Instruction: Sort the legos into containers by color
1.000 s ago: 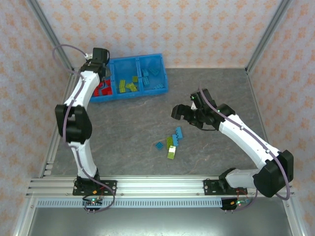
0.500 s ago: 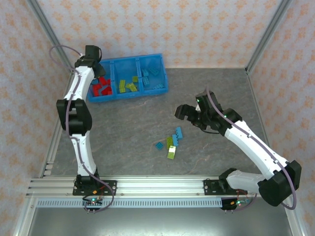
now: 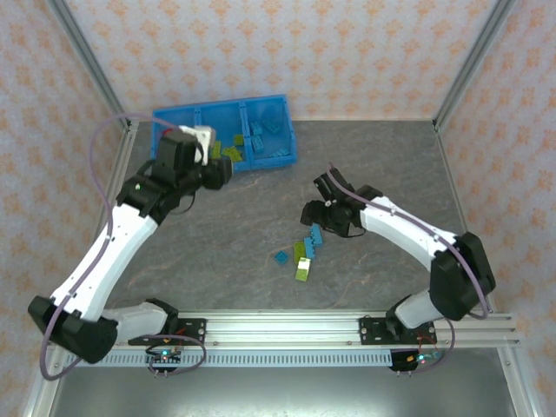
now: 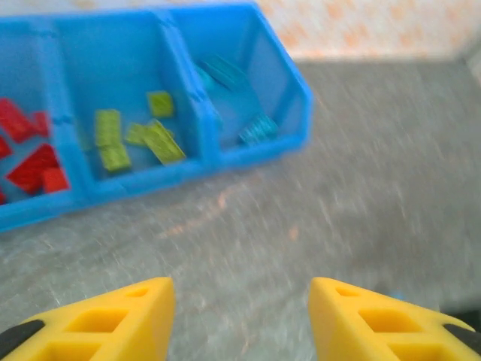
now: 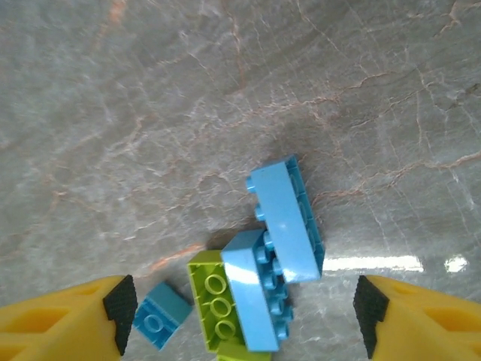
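Note:
The long blue tray [image 3: 289,130] stands at the back left; in the left wrist view, the tray [image 4: 248,153] holds red legos [image 4: 30,154], lime legos [image 4: 128,139] and light blue legos [image 4: 255,128], each colour in its own compartment. My left gripper [image 3: 221,171] hovers just in front of the tray, open and empty [image 4: 240,308]. A loose pile lies mid-table: two light blue bricks [image 5: 285,222], a lime brick [image 5: 214,297] and a small blue brick [image 5: 160,316]. My right gripper [image 3: 314,213] is open right over that pile, its fingers on either side [image 5: 244,316].
Another lime brick [image 3: 301,271] lies at the near end of the pile. Aluminium frame posts stand at the back corners, and a rail [image 3: 278,328] runs along the near edge. Bare grey tabletop [image 3: 217,234] lies between tray and pile.
My left arm swung back from the tray's red compartment toward the table, and its jaws opened. My right gripper came down over the pile and its jaws narrowed a little.

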Robot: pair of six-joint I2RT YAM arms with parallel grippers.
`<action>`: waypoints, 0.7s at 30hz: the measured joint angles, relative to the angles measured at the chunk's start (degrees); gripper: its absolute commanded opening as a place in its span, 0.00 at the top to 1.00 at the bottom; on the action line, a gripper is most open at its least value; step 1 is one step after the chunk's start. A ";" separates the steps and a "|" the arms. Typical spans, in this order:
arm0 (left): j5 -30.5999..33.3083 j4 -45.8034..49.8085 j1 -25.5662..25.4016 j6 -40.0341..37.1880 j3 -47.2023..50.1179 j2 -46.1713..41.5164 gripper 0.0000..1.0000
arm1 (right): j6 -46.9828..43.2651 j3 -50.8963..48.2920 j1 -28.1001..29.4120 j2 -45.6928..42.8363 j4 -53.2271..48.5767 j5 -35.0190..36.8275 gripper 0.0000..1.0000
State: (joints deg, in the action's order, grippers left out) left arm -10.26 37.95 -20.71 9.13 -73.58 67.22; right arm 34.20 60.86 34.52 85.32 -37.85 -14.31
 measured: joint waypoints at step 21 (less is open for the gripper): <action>-11.32 -7.17 -0.31 -18.23 18.14 -9.20 0.12 | 0.07 4.76 0.46 2.25 3.32 10.25 0.76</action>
State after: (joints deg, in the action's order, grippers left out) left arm -21.58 30.79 -21.02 -9.10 -55.44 58.02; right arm 34.26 65.63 34.98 87.57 -34.52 -4.05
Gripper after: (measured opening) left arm 0.871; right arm 0.233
